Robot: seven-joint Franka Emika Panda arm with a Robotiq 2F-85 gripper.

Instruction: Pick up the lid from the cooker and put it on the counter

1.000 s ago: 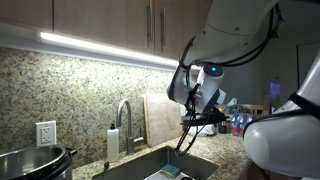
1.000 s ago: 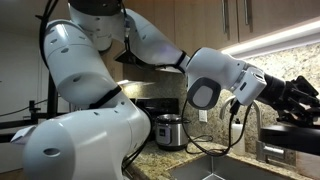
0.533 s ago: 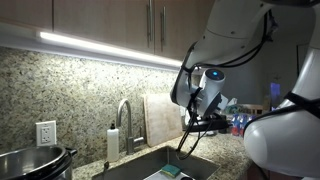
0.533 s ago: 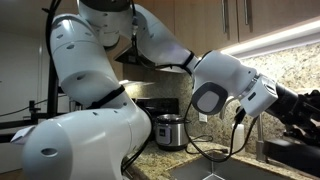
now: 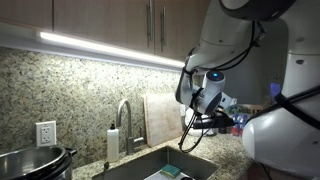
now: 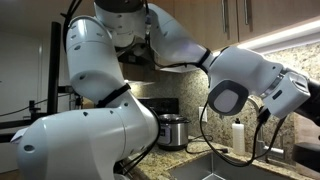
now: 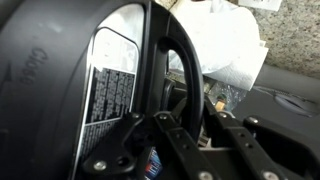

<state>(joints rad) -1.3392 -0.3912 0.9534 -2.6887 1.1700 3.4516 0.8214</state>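
Note:
In the wrist view the black lid (image 7: 60,70) fills the left half, tilted on edge, with a white label on it. Its arched handle (image 7: 172,60) runs down between my fingers, and my gripper (image 7: 185,128) is shut on it. In an exterior view my gripper (image 5: 207,112) hangs right of the sink, above the granite counter (image 5: 222,148), with the lid showing as a thin dark shape (image 5: 200,121) under it. The cooker (image 5: 35,160), a steel pot with a dark rim, stands uncovered at the bottom left. In an exterior view the arm (image 6: 245,90) runs off the right edge and the gripper is almost out of frame.
A sink (image 5: 160,168) with a faucet (image 5: 125,115), a soap bottle (image 5: 113,140) and a leaning cutting board (image 5: 160,120) lie between cooker and gripper. Small bottles (image 5: 238,122) stand behind the gripper. The cooker (image 6: 172,130) stands on the far counter. A white crumpled bag (image 7: 232,50) lies ahead.
The arm has swung further towards the right with the lid; in one exterior view the gripper and lid have almost left the frame. The cooker has not moved.

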